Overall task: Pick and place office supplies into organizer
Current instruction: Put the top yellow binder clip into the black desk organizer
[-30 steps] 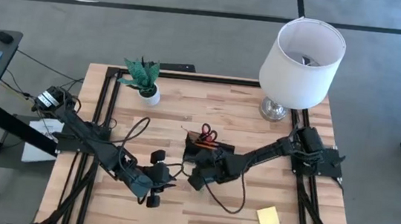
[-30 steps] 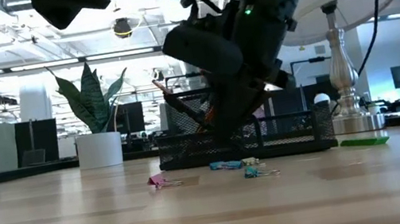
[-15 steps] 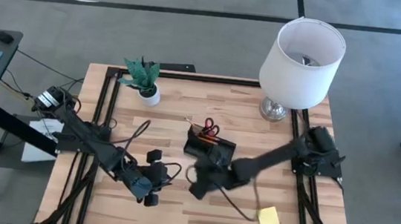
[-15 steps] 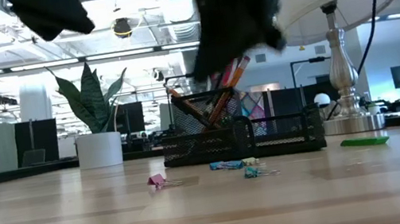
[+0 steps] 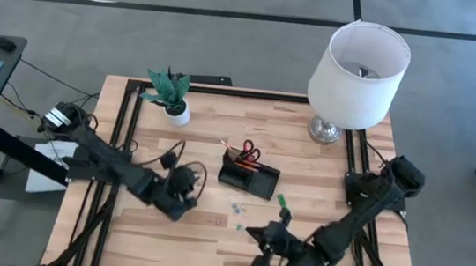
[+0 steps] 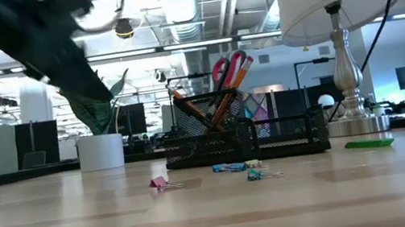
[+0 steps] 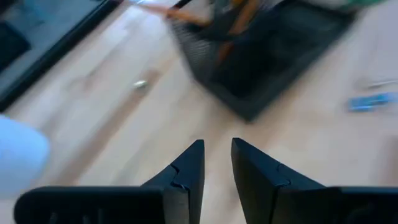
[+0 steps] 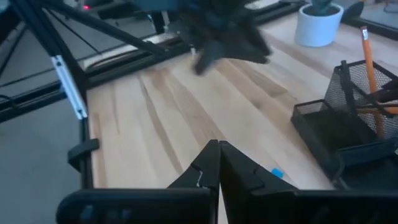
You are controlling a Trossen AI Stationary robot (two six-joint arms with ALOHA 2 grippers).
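The black mesh organizer (image 5: 249, 177) stands mid-table with red-handled scissors (image 5: 249, 152) and orange pencils (image 6: 195, 106) leaning upright in it. Small clips (image 5: 237, 206) and a green block (image 5: 282, 201) lie on the wood near its front. My left gripper (image 5: 190, 184) hovers left of the organizer, pointing at it, open by a narrow gap with nothing between the fingers (image 7: 217, 163). My right gripper (image 5: 260, 242) is raised over the near part of the table, shut and empty (image 8: 219, 163).
A white-shaded lamp (image 5: 358, 70) stands at the far right corner and a potted plant (image 5: 171, 95) at the far left. Bare wood lies between the left arm and the organizer. Black frame rails (image 5: 123, 130) run along the table's sides.
My right gripper has left the organizer's near side, swinging up and toward the table's near edge, and has turned about. My left gripper has gone toward the far edge and sunk, tipping toward the organizer. The organizer has shifted slightly, but the clips have stayed put.
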